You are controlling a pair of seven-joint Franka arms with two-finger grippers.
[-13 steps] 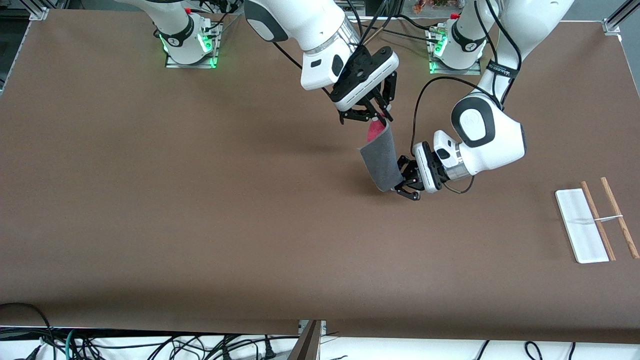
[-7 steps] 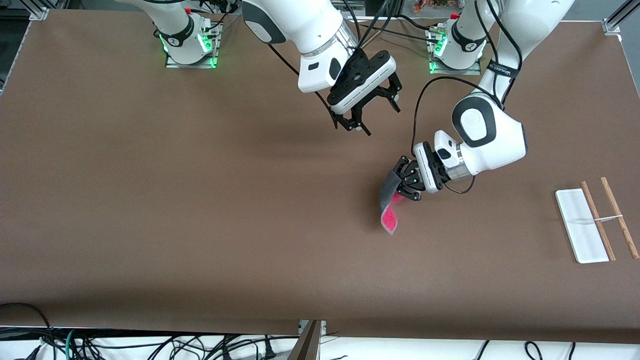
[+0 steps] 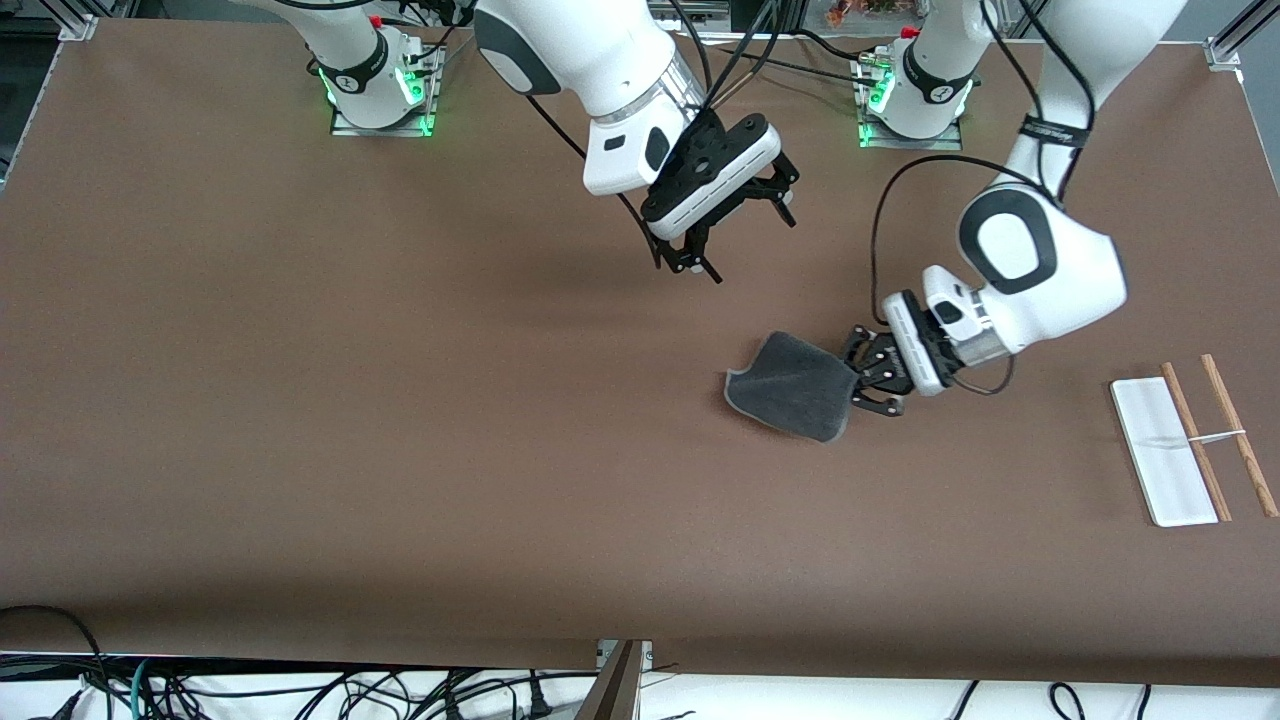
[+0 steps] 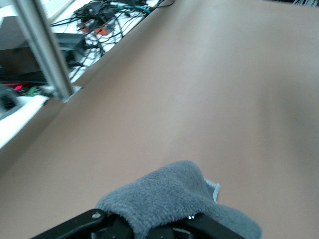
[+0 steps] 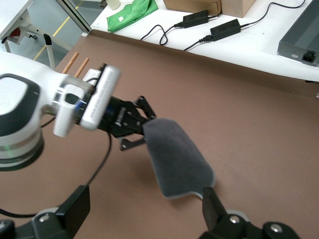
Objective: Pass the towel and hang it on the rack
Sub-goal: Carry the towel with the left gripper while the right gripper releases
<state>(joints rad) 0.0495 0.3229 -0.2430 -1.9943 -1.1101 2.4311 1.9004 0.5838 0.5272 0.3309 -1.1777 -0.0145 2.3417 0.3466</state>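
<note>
Your left pincer [image 3: 868,380] now grips the towel [image 3: 795,388] by one edge above the counter [image 3: 400,420], so the pass looks done. Your right pincer [image 3: 735,225] hangs wide and empty above. The rack [image 3: 1190,440] stands well apart from the left pincer, toward the left arm's end; hanging remains.

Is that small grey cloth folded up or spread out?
Spread out: the small grey cloth fans flat from the left gripper, its dark face up. The open right gripper waits above the table.
</note>
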